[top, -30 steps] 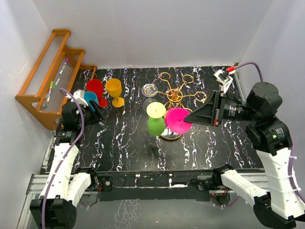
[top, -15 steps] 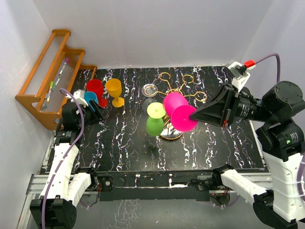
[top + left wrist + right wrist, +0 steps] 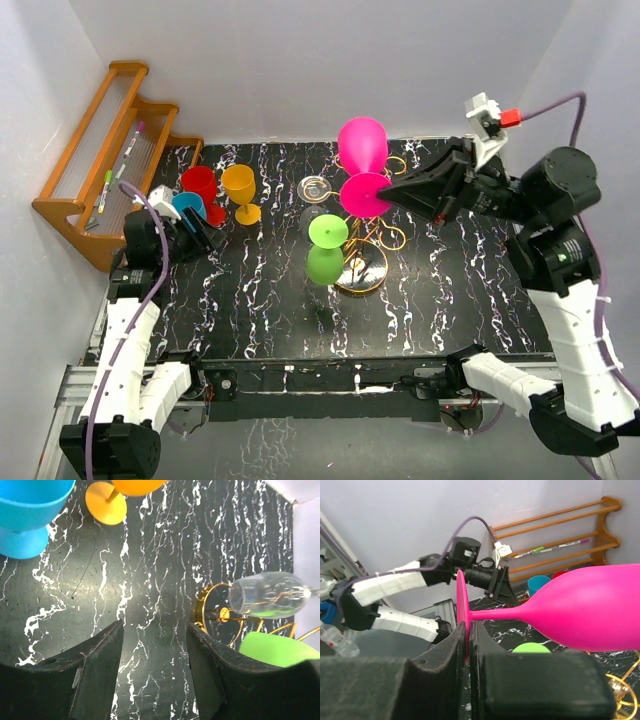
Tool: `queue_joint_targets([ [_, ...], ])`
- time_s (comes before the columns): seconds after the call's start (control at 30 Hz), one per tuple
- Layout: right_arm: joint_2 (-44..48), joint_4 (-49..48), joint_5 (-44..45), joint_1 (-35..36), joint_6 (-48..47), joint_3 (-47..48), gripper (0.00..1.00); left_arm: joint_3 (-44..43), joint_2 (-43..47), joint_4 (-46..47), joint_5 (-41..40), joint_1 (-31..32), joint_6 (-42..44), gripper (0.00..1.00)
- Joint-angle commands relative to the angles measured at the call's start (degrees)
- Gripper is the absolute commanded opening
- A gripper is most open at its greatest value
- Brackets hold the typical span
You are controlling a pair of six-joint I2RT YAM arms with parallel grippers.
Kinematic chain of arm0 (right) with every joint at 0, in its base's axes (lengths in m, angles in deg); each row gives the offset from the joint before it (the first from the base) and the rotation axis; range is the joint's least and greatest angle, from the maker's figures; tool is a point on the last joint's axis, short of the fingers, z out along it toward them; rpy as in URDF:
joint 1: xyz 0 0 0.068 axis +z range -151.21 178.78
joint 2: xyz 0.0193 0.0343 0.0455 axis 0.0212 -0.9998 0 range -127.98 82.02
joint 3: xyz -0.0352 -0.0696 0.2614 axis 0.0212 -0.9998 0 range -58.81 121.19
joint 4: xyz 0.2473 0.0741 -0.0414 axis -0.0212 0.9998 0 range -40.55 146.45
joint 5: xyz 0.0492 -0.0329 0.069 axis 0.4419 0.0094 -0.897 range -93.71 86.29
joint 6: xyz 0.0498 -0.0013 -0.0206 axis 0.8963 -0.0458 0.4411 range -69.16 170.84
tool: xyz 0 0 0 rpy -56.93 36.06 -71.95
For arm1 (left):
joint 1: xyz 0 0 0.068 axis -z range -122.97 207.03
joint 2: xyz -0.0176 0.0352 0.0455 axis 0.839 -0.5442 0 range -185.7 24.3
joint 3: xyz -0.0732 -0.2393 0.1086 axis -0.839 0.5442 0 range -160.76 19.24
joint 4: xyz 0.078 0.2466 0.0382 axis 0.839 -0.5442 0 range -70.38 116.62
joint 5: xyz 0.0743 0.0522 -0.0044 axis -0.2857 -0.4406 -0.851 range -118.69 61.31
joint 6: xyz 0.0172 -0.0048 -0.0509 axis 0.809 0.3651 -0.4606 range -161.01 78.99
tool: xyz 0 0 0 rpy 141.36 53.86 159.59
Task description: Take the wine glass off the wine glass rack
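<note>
Near one rack, right fingers pinch one pink glass, left fingers apart, empty

open table lies before the rack; green glass and, seemingly, clear glass crowd its left.

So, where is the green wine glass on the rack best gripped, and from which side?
On the green wine glass, probably the rim of the flat foot: it faces up, with the bowl hanging below. Come from the left, the open side; the gold rack and its post lie to the right.
</note>
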Motion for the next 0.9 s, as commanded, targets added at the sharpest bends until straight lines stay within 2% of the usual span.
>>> queue_joint_targets([
  [0.0,-1.7,-5.7,3.9,4.8,-9.5,0.5,0.08,-10.4,-0.6,-9.8,-0.5,-0.4,-1.2,0.52],
  [0.17,-5.4,-1.6,10.3,14.3,-20.3,3.3,0.08,-19.3,-1.4,-17.9,-1.3,-0.4,-1.9,0.52],
  [0.27,-8.6,2.6,17.6,21.8,-26.7,5.2,0.08,-23.5,-1.6,-22.4,-3.3,-0.4,-1.9,0.53],
  [0.4,-9.6,2.8,26.6,30.7,-33.5,3.2,0.08,-29.9,-3.0,-29.7,-7.6,-0.3,-1.2,0.53],
  [0.5,-10.5,4.5,37.3,41.3,-40.3,0.4,0.08,-33.5,-4.2,-32.5,-9.0,0.7,-3.1,0.54],
  [0.57,-12.1,6.2,46.5,49.7,-44.8,-2.7,0.08,-34.2,-3.8,-32.2,-7.9,0.8,-4.9,0.54],
  [0.67,-12.1,3.7,57.7,60.4,-50.7,-11.1,0.08,-35.0,-3.3,-31.9,-6.4,0.7,-7.1,0.54],
  [0.87,-8.7,-4.6,71.5,73.1,-58.9,-27.8,0.08,-35.0,-2.2,-34.1,-3.9,0.8,-8.4,0.54],
])
